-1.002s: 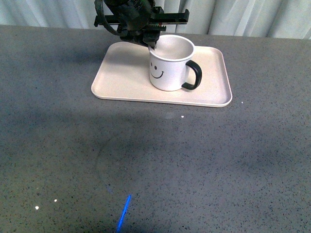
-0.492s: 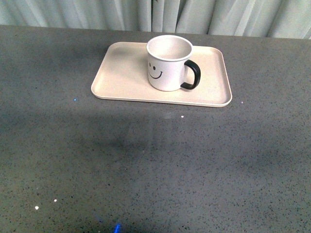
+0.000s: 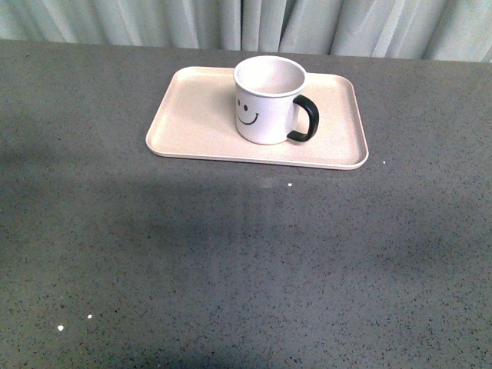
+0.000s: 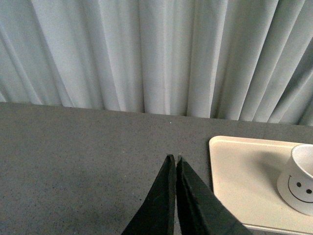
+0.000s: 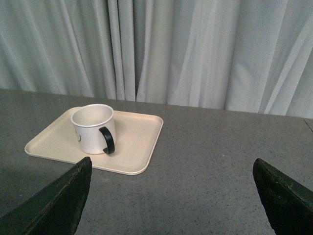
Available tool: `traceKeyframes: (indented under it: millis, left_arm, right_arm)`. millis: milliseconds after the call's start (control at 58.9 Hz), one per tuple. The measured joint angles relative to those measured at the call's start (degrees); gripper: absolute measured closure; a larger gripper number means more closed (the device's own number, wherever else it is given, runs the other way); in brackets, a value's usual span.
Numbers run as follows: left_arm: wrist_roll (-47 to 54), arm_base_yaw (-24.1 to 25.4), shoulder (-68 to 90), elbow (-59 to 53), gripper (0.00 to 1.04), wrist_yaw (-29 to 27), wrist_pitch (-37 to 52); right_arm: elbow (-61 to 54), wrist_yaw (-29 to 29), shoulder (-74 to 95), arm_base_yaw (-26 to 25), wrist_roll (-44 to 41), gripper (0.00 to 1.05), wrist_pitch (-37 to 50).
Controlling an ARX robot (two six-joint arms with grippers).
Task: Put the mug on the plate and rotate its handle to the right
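Observation:
The white mug (image 3: 266, 100) with its black smiley face stands upright on the pale pink-beige plate (image 3: 192, 119), near the plate's middle. Its black handle (image 3: 305, 118) points to the right in the front view. The right wrist view shows the same mug (image 5: 93, 128) and plate (image 5: 139, 142) from a distance, handle (image 5: 107, 140) facing the camera. In the left wrist view the mug (image 4: 299, 179) sits at the frame's edge on the plate (image 4: 239, 176). My left gripper (image 4: 175, 159) is shut and empty, well back from the plate. My right gripper (image 5: 173, 169) is open, well back from the plate. Neither arm appears in the front view.
The grey speckled table (image 3: 246, 261) spreads wide in front of the plate. A pleated pale curtain (image 3: 307, 23) hangs along the table's far edge. A few small white specks (image 3: 289, 184) lie on the tabletop.
One second ago an arm's gripper hovered at the mug's far rim; it has since left the front view. The mug and plate stay where they were.

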Motion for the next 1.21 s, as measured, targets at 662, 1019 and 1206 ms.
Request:
traceKeyframes:
  millis: [662,1019,1206]
  left_arm:
    - [0.4,11.2,-26.6,-13.8,1.03,10.8,-12.9]
    - [0.4,11.2,-40.5,-13.9,1.03,10.9,-25.5]
    - [0.4,11.2,-46.4,-13.9,1.03,10.9,-31.1]
  right_arm:
    - [0.0,0.0,0.0,0.0,0.0,0.09,0.0]
    - [0.0,0.0,0.0,0.0,0.0,0.09,0.0]
    - [0.0,0.0,0.0,0.0,0.0,0.09,0.0]
